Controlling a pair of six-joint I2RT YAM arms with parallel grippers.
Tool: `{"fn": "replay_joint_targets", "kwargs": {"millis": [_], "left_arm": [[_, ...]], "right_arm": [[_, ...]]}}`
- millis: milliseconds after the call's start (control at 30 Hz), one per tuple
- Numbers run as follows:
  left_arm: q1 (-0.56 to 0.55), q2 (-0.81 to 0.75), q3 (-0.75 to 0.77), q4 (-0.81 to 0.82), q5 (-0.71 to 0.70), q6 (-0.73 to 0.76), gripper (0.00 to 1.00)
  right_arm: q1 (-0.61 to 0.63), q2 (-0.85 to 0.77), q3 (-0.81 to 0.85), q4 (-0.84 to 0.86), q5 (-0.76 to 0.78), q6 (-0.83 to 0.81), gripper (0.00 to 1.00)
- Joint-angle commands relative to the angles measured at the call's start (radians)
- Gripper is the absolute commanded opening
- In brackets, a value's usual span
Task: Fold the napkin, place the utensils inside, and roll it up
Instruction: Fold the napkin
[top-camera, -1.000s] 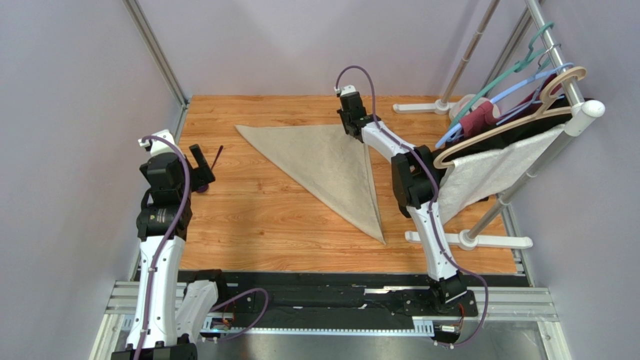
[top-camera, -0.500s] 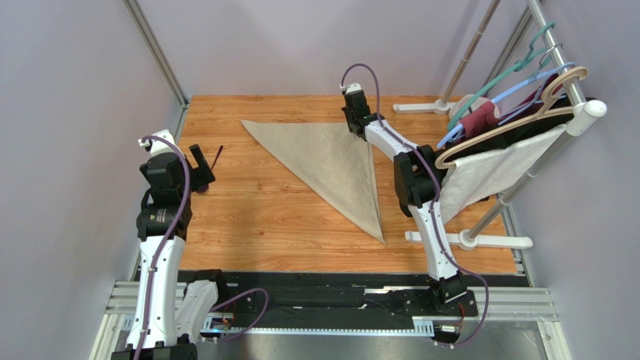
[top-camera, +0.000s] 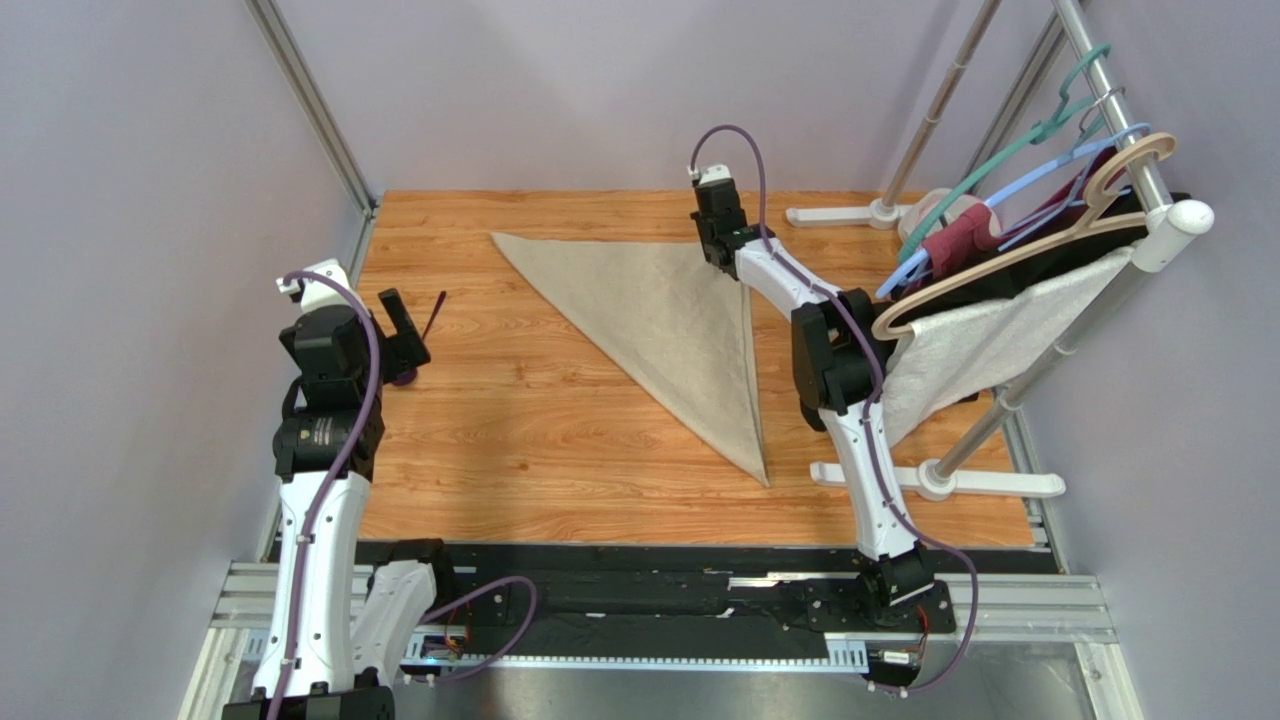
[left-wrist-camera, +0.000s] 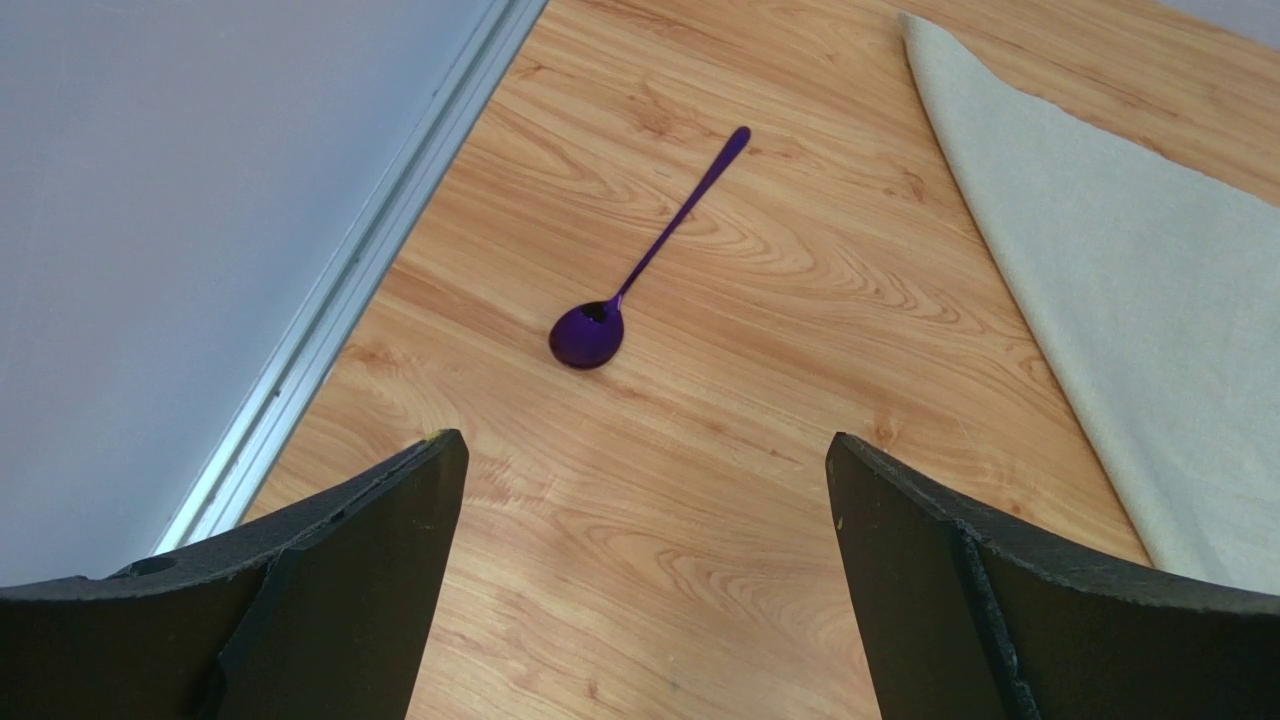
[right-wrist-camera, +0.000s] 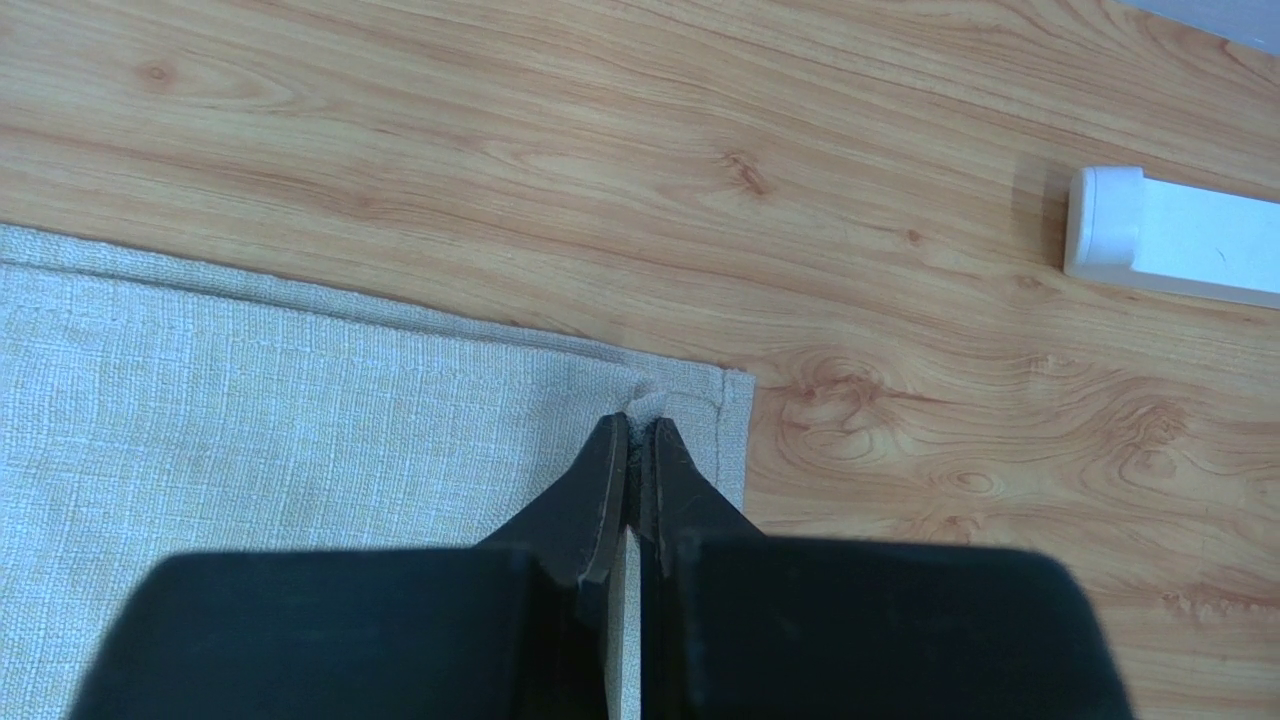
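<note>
Pinching the napkin (right-wrist-camera: 301, 435) at its corner with the right hand (right-wrist-camera: 639, 435), fingers pressed together on a small ruck (plain only from the right wrist). Holding the left hand (left-wrist-camera: 639, 450) spread wide, short of a purple spoon (left-wrist-camera: 661, 240), a mere dark sliver at 9 o'clock from above. Wood-grain desk (top-camera: 496, 435), napkin folded triangular toward 12 o'clock; grey walls (top-camera: 150, 150); garment rack (top-camera: 1184, 219) at 3 o'clock.

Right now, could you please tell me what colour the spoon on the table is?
Glossy dark purple all over; the spoon shows best in the left wrist view.
</note>
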Motion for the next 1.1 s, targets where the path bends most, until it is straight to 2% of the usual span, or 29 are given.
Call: {"fn": "replay_joint_targets", "kwargs": {"millis": [0, 400, 1067], "left_arm": [[0.006, 0.001, 0.027, 0.014, 0.005, -0.001, 0.99], [0.006, 0.001, 0.029, 0.012, 0.005, -0.001, 0.99], [0.006, -0.002, 0.029, 0.012, 0.007, -0.001, 0.99]], "right_arm": [[-0.017, -0.015, 0.032, 0.032, 0.028, 0.011, 0.0], [-0.019, -0.069, -0.035, 0.047, 0.057, 0.014, 0.0], [-0.042, -0.049, 0.008, 0.029, 0.074, 0.006, 0.01]]}}
